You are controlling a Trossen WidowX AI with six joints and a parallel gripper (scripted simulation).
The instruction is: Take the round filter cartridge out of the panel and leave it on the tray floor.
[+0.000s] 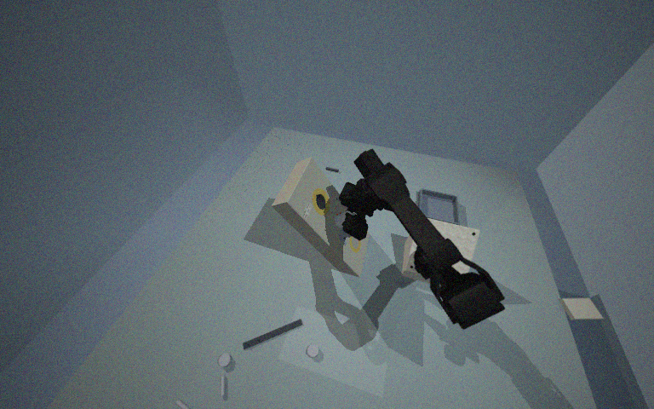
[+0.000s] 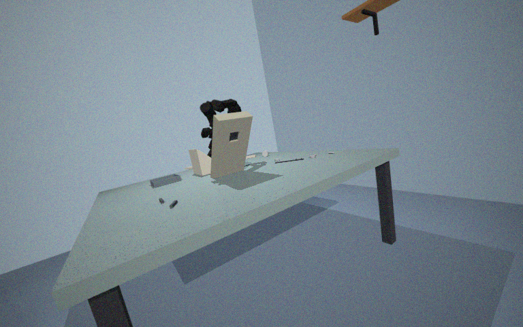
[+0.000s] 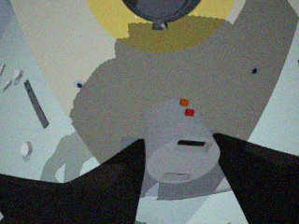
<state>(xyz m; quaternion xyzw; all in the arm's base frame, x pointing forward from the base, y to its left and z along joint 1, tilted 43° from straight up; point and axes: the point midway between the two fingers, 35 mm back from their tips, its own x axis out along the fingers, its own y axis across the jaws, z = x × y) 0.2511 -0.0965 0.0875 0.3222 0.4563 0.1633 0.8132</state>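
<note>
In the wrist view my gripper [image 3: 178,142] is shut on the round grey filter cartridge [image 3: 177,161]. Its face shows two narrow slots, and two small red-orange marks show beyond it. The cartridge is out in front of the beige service panel [image 3: 50,44] [image 1: 299,185] [image 2: 229,150]. In the top view the gripper [image 1: 354,225] hangs close to the panel's face and hides the cartridge. The grey tray [image 1: 438,204] [image 2: 165,180] lies on the table behind the arm.
A second beige block [image 1: 462,236] stands by the arm's base. A dark bar [image 1: 272,333], two small pale cylinders [image 1: 224,359] [image 1: 312,350] and a thin rod [image 1: 222,385] lie near the table's front. A wooden shelf [image 2: 370,8] hangs high on the wall.
</note>
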